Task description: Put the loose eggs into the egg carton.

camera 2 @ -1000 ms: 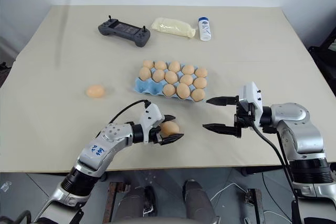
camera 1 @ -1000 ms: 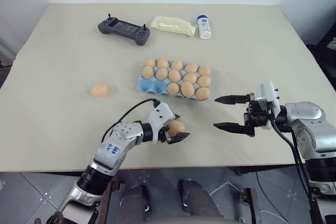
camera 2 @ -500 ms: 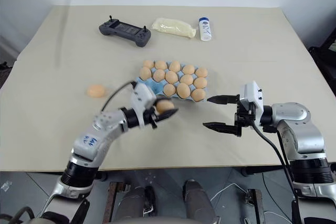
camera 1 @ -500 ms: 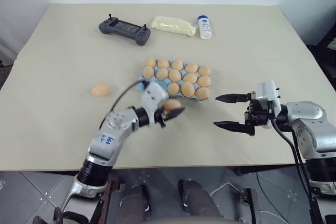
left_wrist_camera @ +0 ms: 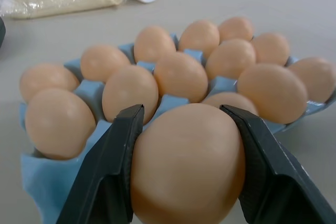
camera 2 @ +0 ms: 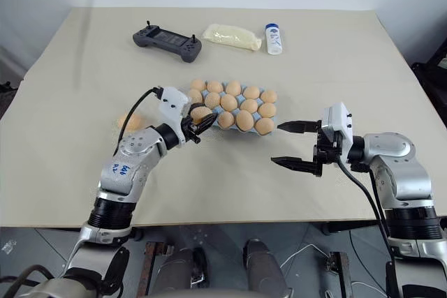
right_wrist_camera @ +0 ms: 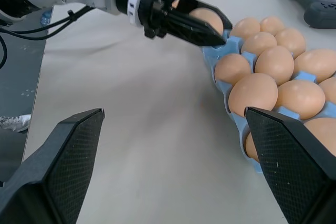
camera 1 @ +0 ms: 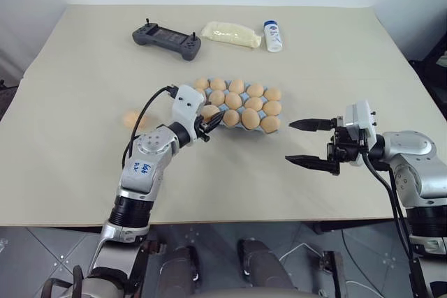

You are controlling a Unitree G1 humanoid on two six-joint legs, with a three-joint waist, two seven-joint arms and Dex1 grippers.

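Note:
My left gripper (camera 1: pixel 213 118) is shut on a tan egg (left_wrist_camera: pixel 186 163), held level just at the near-left corner of the light blue egg carton (left_wrist_camera: pixel 41 181). Several eggs (camera 1: pixel 241 102) sit in the carton's cups. Another loose egg (camera 1: pixel 130 118) lies on the table to the left of the carton, partly hidden behind my left arm's cable. To the right of the carton my right gripper (camera 1: pixel 307 143) stands open, pointing left, with nothing between its fingers (right_wrist_camera: pixel 60 166). The right wrist view shows the left gripper (right_wrist_camera: pixel 202 27) with its egg beside the carton rim (right_wrist_camera: pixel 237 123).
At the far side of the table lie a grey controller (camera 1: pixel 166 38), a pale plastic bag (camera 1: pixel 230 34) and a small white bottle (camera 1: pixel 272 35). The table's near edge runs just below both arms.
My left gripper has closed on the egg and carried it up and away from the table's near edge to the carton's near-left corner. The right arm has stayed still.

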